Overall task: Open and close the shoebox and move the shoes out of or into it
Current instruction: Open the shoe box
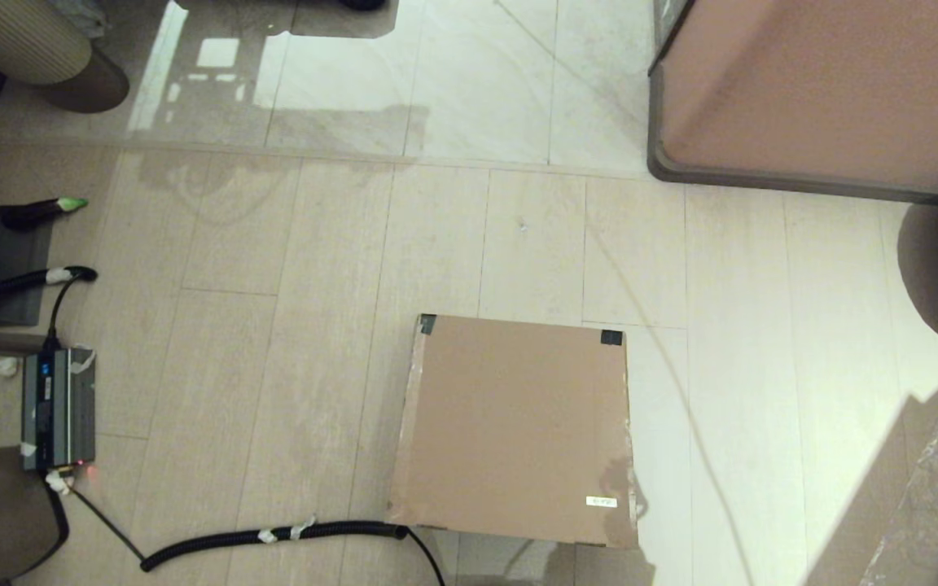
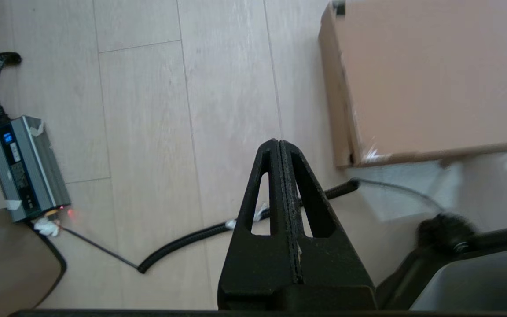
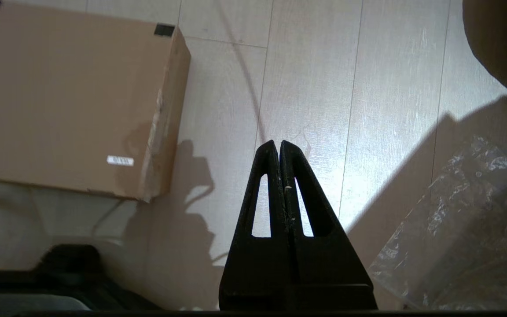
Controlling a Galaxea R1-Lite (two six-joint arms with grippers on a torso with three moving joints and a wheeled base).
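Note:
The brown cardboard shoebox (image 1: 514,427) sits on the floor with its lid down, dark tape patches at its two far corners and a small white label near its front right corner. It also shows in the left wrist view (image 2: 429,79) and the right wrist view (image 3: 68,101). The shoes are out of view. My left gripper (image 2: 278,143) is shut and empty, hanging over bare floor to the left of the box. My right gripper (image 3: 278,144) is shut and empty too, over floor to the right of the box. Neither arm shows in the head view.
A black sleeved cable (image 1: 273,537) runs along the floor from the box's front left corner toward a grey power unit (image 1: 58,407) at the left. A large pinkish-brown cabinet (image 1: 819,89) stands at the far right. Crinkled clear plastic (image 3: 464,229) lies at the near right.

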